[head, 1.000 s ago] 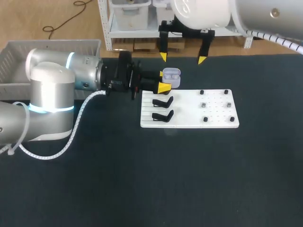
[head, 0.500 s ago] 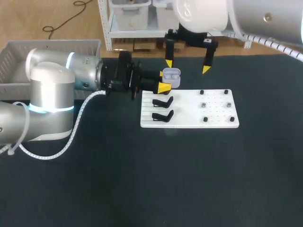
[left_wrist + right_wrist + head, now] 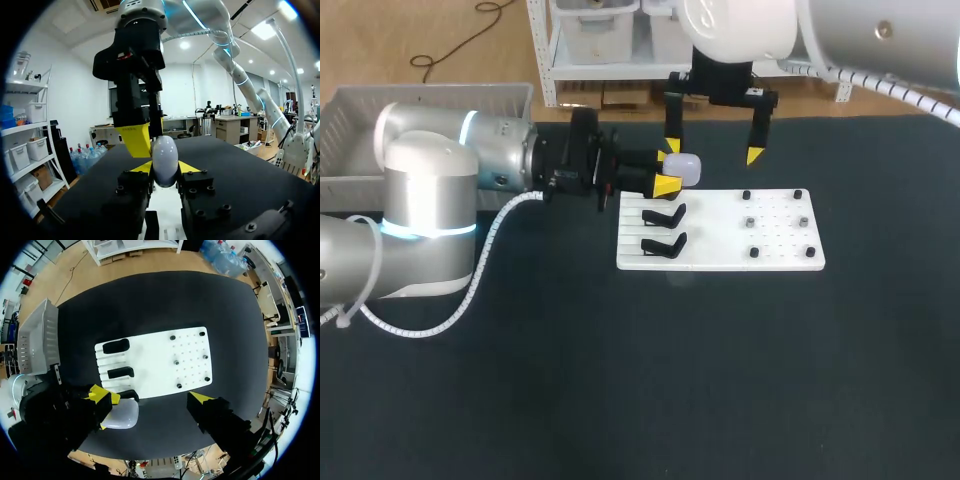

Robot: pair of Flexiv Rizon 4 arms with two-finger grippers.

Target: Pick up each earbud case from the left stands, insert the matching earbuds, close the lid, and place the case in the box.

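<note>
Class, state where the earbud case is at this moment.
In the head view the case is mid-table toward the back, clamped in the left gripper's jaws by the white board's far-left corner, under the right gripper.

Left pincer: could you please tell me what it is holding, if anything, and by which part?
The left pincer grips the earbud case by its lower sides, one yellow tip on each side.

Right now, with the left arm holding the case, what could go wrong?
The right end effector has one finger right beside the earbud case; a small move could knock it from the left end effector. The rounded case is pinched only at the fingertips, so it might slip and fall.
</note>
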